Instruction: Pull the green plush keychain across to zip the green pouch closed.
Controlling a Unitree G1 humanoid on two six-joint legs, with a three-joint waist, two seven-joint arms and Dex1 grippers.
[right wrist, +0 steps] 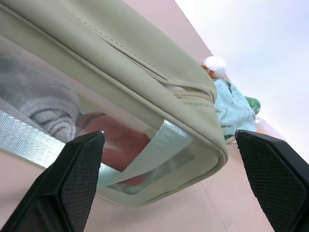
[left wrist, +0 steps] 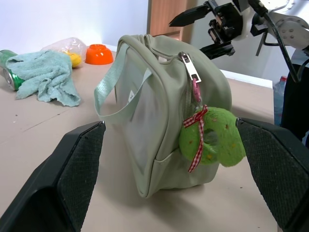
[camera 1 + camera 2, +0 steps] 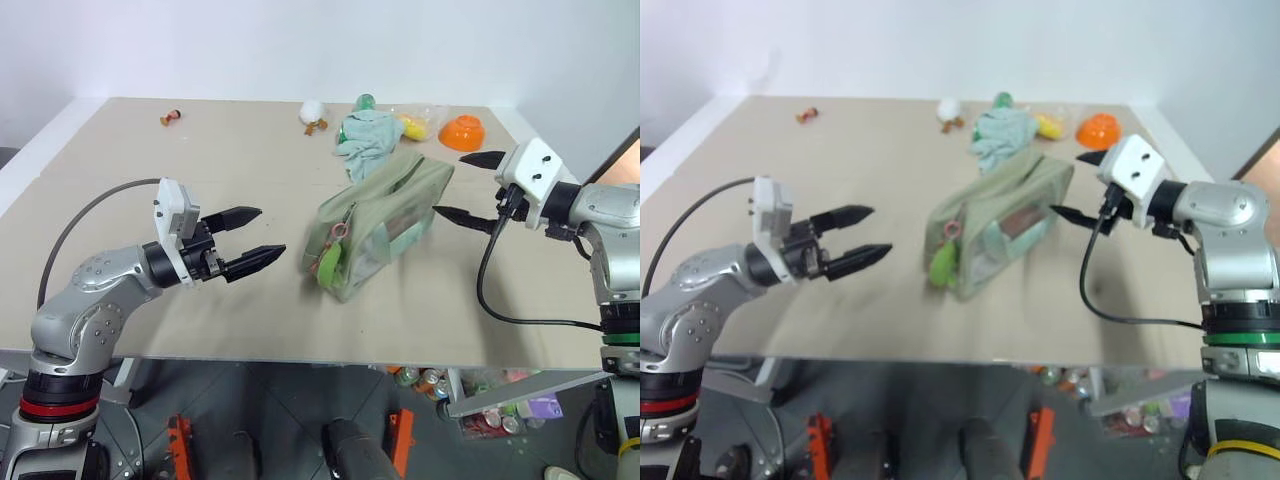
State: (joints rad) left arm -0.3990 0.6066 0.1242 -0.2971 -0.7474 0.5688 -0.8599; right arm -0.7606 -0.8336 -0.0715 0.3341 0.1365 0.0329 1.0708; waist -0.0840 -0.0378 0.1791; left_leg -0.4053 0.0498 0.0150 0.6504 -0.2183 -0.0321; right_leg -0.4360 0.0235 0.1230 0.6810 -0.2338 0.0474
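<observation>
The green pouch (image 3: 385, 215) lies in the middle of the table, with a clear side panel (image 1: 72, 121) showing folded items inside. The green plush keychain (image 2: 219, 145) hangs from the zipper pull (image 2: 191, 66) at the pouch end facing my left gripper (image 3: 268, 232). That gripper is open and level, a short way left of the keychain and touching nothing. My right gripper (image 3: 452, 185) is open at the pouch's opposite end. Its lower fingertip is right by the pouch corner; I cannot tell whether it touches.
A mint-green cloth (image 3: 368, 135), a green bottle (image 3: 365, 101), an orange bowl (image 3: 462, 131) and a yellow item in plastic (image 3: 415, 125) sit behind the pouch. A white toy (image 3: 313, 113) and a small red object (image 3: 171, 118) lie further back.
</observation>
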